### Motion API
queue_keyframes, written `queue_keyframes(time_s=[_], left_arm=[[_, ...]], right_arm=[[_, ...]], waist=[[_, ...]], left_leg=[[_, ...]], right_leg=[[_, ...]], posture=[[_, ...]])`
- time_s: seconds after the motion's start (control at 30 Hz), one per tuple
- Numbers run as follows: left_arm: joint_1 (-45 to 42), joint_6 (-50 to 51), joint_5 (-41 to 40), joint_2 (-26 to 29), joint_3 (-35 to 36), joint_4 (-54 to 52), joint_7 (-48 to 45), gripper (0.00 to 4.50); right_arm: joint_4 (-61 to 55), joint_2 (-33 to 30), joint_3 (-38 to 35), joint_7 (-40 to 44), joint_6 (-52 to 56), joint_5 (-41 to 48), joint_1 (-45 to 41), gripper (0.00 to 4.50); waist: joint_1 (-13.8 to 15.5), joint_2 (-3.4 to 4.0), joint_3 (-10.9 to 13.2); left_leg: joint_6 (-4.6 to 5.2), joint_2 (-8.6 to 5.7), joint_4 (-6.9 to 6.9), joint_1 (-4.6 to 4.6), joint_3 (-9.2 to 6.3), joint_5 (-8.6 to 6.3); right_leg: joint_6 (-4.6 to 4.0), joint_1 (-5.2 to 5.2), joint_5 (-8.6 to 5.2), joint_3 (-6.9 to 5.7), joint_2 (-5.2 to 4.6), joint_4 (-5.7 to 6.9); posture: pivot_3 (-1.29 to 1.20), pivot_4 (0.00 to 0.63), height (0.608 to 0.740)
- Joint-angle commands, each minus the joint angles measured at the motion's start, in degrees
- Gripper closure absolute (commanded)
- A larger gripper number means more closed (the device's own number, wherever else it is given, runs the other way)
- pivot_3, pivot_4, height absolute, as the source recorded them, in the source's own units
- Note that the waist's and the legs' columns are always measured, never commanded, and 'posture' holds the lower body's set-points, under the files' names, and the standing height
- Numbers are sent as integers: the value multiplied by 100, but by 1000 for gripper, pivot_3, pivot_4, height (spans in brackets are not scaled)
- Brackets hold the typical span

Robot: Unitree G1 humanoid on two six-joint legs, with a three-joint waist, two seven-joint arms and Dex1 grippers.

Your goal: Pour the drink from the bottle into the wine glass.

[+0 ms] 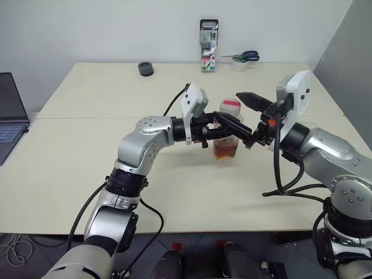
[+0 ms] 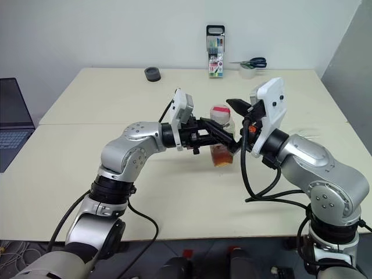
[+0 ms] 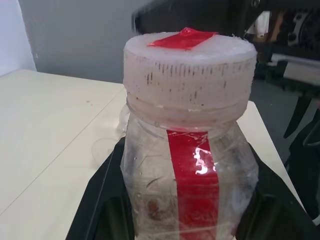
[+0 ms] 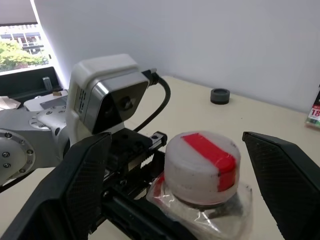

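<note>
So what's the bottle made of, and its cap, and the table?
The bottle looks like thin clear plastic: see-through, scuffed and a bit crinkled, with a glossy red strip that seems to be tape. Its cap looks like cloudy white plastic with ribbed sides and red tape on top. The table has a smooth, matte cream top, maybe laminate; hard to tell.

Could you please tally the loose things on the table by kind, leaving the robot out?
Bottle: 1
Marker pack: 1
Scissors: 1
Tape roll: 1
Small black round thing: 1
Laptop: 1
Wine glass: 1
Total: 7
</note>
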Motion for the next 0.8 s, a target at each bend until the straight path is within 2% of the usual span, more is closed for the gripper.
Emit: queue_keyframes(time_s=[0.03,0.23,0.53,0.67,0.8], left_arm=[[-197,-169,-10,-34,85,-108,-10,2601],[-197,-161,6,-30,92,-114,-6,2601],[-160,-110,-9,-5,77,-200,-19,2601],[-205,-91,-45,18,37,-235,-142,2601],[-251,-114,-54,8,8,-225,-235,2601]], right_arm=[[-85,28,-19,-60,-163,14,-39,625],[55,120,-27,-153,-243,-44,-103,2688],[160,66,-64,-10,-290,-13,-187,2700],[700,-308,-86,1103,-397,284,-514,2700],[1711,-893,393,2777,-899,-129,-953,2700]], waist=[[0,0,0],[-1,0,0],[-1,0,0],[-4,0,0],[-8,0,0]], left_leg=[[0,0,0,0,1,0],[0,0,0,0,1,0],[0,0,0,0,0,0],[0,-1,1,0,4,0],[3,-2,0,2,3,-1]], right_leg=[[0,0,0,1,0,0],[0,0,0,0,0,0],[0,0,0,0,0,0],[0,0,0,0,3,0],[0,4,0,-4,5,-2]], posture=[[0,150,740],[0,150,740],[0,150,740],[0,150,740],[0,150,740]])
